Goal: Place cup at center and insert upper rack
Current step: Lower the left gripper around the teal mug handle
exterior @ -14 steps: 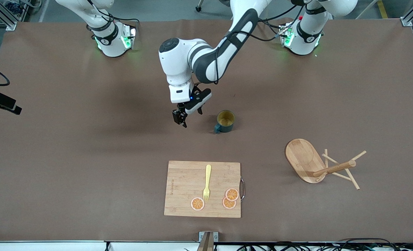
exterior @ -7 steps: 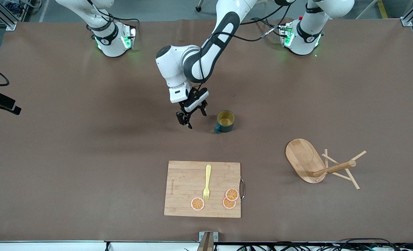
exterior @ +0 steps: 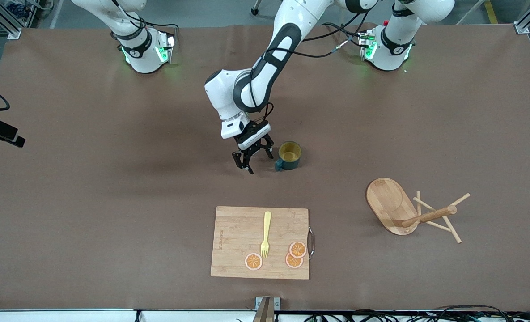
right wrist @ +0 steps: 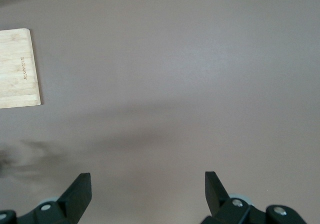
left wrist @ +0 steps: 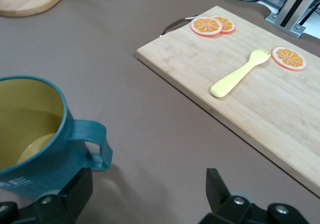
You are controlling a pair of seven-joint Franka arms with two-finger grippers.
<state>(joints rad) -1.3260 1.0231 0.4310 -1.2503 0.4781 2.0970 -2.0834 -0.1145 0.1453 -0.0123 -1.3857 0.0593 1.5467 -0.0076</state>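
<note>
The left gripper (exterior: 256,161) hung mid-frame with fingers apart, empty, just beside the cup (exterior: 289,155); the upper rack (exterior: 408,210) lay tipped at lower right; the right gripper (right wrist: 145,194) waited, fingers spread

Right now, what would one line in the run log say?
left gripper: open, beside cup, empty | right gripper: open, waiting | upper rack: lying tipped on table

High front camera, downward wrist cameras, all sharing cutting board (exterior: 260,242)
</note>
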